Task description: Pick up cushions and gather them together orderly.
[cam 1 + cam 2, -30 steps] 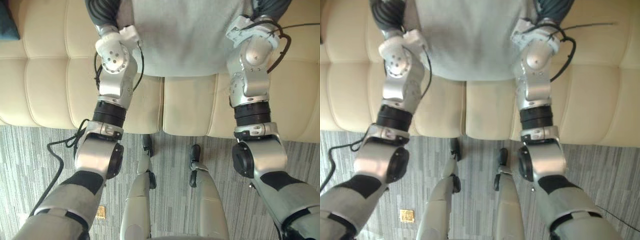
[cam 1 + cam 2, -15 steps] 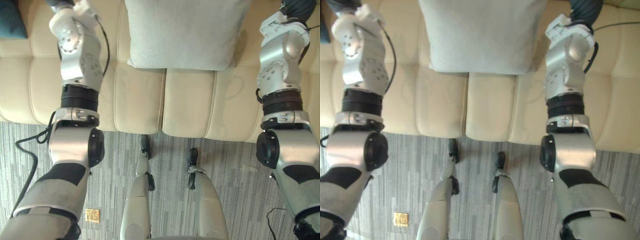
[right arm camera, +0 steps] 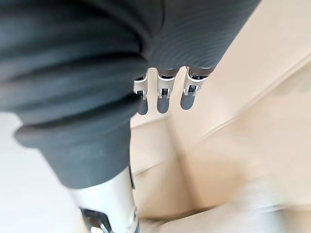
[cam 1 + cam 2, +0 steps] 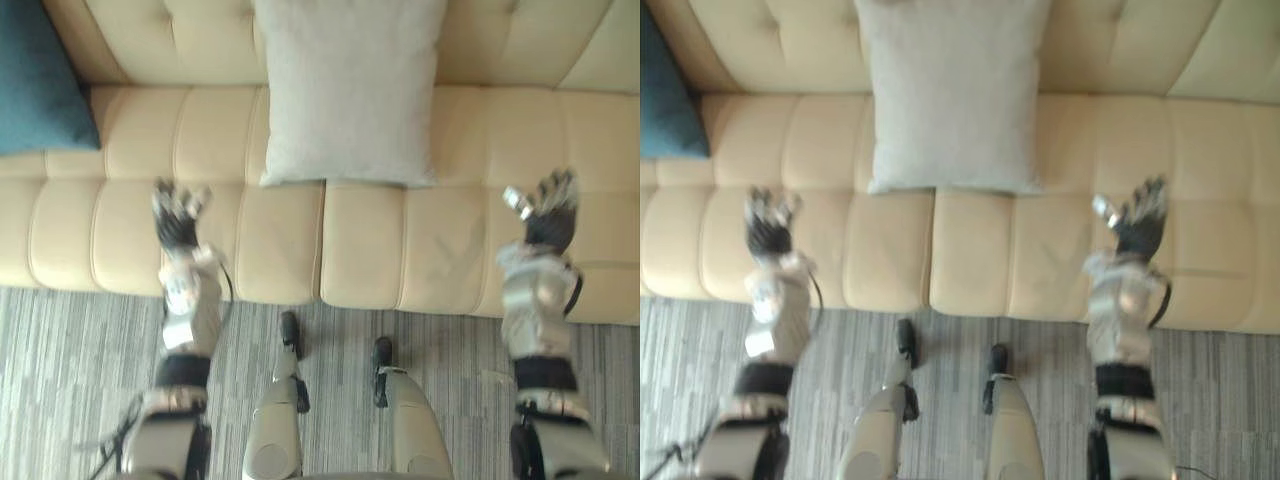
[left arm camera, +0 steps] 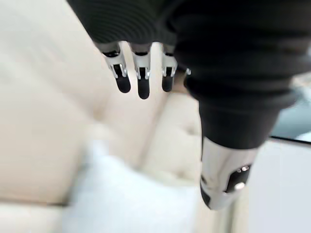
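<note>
While the pale grey cushion (image 4: 348,90) leans upright on the sofa (image 4: 370,240) back, between the two hands, the teal cushion (image 4: 40,85) lies at the far left end, nearer the left hand (image 4: 177,215), which, like the right hand (image 4: 545,205), hovers empty with fingers spread.

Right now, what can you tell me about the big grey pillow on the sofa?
It is a pale grey cushion, squarish, of plain soft-looking cloth. It sits midway along the cream sofa, lower edge on the seat across the seam between two seat pads, top against the backrest. The left hand and right hand, both open, are apart from it.
</note>
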Robot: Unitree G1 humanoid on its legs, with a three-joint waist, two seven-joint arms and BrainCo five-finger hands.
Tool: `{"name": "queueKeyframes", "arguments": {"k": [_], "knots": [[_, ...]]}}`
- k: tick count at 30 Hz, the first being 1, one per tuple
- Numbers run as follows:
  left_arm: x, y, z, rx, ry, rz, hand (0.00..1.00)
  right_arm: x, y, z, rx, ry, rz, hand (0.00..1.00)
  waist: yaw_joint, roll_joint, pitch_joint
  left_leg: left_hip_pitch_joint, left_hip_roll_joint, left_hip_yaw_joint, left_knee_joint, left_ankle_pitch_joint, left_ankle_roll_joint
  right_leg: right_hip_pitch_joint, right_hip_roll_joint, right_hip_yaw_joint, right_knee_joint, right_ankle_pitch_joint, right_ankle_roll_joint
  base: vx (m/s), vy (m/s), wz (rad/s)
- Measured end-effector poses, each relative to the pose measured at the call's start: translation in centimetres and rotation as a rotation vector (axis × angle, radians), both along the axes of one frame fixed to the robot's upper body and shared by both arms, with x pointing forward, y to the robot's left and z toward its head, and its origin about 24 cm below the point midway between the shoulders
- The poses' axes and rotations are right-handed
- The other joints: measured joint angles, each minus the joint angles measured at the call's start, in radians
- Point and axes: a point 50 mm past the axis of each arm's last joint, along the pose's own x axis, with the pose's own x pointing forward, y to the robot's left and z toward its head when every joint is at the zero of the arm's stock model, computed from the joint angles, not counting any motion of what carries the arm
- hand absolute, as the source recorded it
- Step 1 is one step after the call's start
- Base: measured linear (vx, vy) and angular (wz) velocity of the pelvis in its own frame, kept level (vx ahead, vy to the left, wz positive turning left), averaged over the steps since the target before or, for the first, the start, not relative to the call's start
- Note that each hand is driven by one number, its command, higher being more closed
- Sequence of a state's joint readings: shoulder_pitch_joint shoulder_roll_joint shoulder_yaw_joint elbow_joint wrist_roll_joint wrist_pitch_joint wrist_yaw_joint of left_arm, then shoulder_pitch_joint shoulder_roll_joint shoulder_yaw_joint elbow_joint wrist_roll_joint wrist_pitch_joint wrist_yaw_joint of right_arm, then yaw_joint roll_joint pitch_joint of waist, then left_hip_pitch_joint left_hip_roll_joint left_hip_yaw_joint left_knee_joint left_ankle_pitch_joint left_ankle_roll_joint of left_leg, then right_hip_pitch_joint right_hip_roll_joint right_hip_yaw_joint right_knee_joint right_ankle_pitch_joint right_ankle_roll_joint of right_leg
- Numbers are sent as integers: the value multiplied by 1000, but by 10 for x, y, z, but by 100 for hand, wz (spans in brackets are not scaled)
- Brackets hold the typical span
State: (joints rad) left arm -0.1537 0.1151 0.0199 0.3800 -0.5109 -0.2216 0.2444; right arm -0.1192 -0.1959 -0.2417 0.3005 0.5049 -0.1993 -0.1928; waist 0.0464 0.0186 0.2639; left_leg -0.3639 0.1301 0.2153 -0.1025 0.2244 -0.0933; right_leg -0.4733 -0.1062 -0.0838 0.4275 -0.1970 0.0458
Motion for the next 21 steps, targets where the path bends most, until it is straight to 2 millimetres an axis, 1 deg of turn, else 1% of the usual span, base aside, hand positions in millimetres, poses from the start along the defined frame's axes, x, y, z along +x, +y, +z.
{"name": "queueKeyframes", "arguments": {"k": [1,2,3,4,6,7,9,12,14,17,19,21], "knots": [[-10,-2,-15,5,60,-14,0,-10,4,-16,22,52,4,0,1,-2,-1,22,-3,4,0,-5,3,23,-2,3,-6,-4,7,54,5,-7],[-26,-1,-35,30,147,-39,0,-23,9,-38,33,136,16,0,2,-8,-7,55,-6,16,0,-15,6,56,-4,8,-18,-4,10,64,8,-10],[-40,0,-53,54,225,-54,0,-36,13,-57,57,208,21,0,2,-10,-30,73,-9,20,0,-20,8,80,-6,9,-32,-2,12,71,9,-7],[-51,1,-65,63,284,-61,0,-46,16,-70,61,268,28,0,3,-9,-54,82,-9,21,0,-25,11,97,-6,8,-49,0,16,96,11,-2],[-78,3,-96,54,436,-64,0,-73,25,-103,86,422,44,0,4,-13,-97,124,-11,22,0,-39,16,160,-5,6,-95,9,20,127,8,-1],[-88,4,-105,49,490,-67,0,-81,29,-114,102,473,53,0,5,-15,-110,142,-12,23,0,-42,13,183,-5,5,-111,12,19,95,2,0],[-112,4,-127,63,629,-93,0,-101,40,-137,133,601,84,0,5,-22,-150,183,-17,23,0,-59,9,238,-9,3,-149,16,25,108,1,-1],[-125,-2,-140,83,718,-138,0,-115,46,-151,121,705,120,0,6,-25,-169,227,-18,24,0,-68,10,299,-13,-1,-191,24,31,82,4,-1],[-131,-3,-145,76,756,-144,0,-120,49,-157,134,738,128,0,6,-29,-184,249,-19,34,0,-76,7,331,-12,4,-218,36,34,71,8,-10],[-138,-4,-150,89,798,-168,0,-122,56,-161,125,769,167,0,10,-36,-194,293,-17,61,0,-91,2,375,-2,34,-259,54,33,60,10,-30],[-141,-6,-153,113,823,-196,0,-121,59,-164,105,797,195,0,11,-39,-195,313,-16,81,0,-98,1,387,0,56,-259,62,38,45,9,-31],[-140,-8,-153,124,830,-210,0,-121,64,-166,112,811,210,0,10,-45,-195,315,-15,86,4,-104,1,385,2,60,-240,63,40,19,6,-13]]}}
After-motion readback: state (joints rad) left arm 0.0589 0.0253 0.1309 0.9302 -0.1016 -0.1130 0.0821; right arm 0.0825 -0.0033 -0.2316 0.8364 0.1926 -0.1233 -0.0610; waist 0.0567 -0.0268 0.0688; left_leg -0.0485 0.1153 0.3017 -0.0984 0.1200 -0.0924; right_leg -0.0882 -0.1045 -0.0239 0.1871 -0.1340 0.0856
